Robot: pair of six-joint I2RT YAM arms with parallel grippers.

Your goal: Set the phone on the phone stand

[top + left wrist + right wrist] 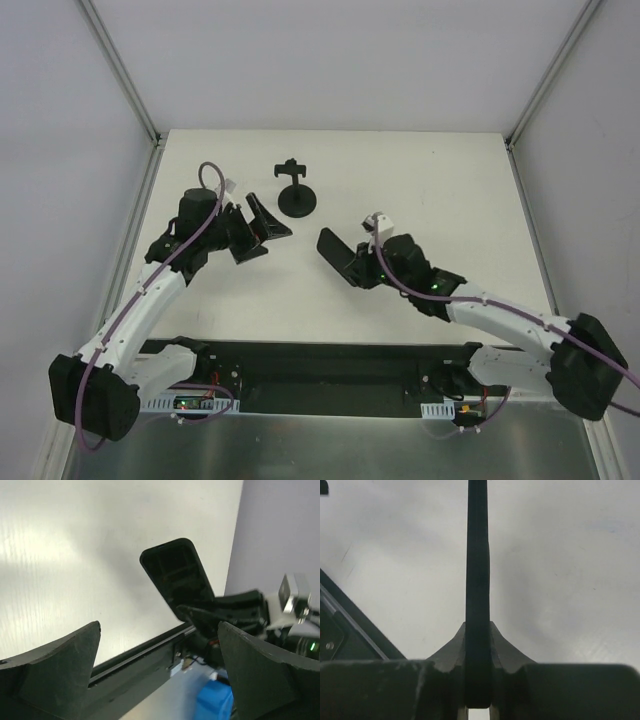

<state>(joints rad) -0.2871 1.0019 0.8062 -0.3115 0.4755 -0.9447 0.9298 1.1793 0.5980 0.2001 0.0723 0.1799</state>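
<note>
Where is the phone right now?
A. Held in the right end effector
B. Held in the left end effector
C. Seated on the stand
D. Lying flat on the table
A: the phone is pinched edge-on in the right end effector, while the left end effector is open and empty and the stand holds nothing.

Robotics lab test cell. Evidence: bare white table (450, 170) boxed in by plain blank wall panels (330, 60) on metal frame posts (120, 70). Left arm (150, 295) and right arm (505, 318) are bolted to a black base rail (330, 365) at the near edge. Exposed purple cabling (201, 175) runs along the arms. Open circuit board (190, 403) w/ green LED at the base. Fixed overhead cam plus wrist cams, i.e. a recording setup.
</note>
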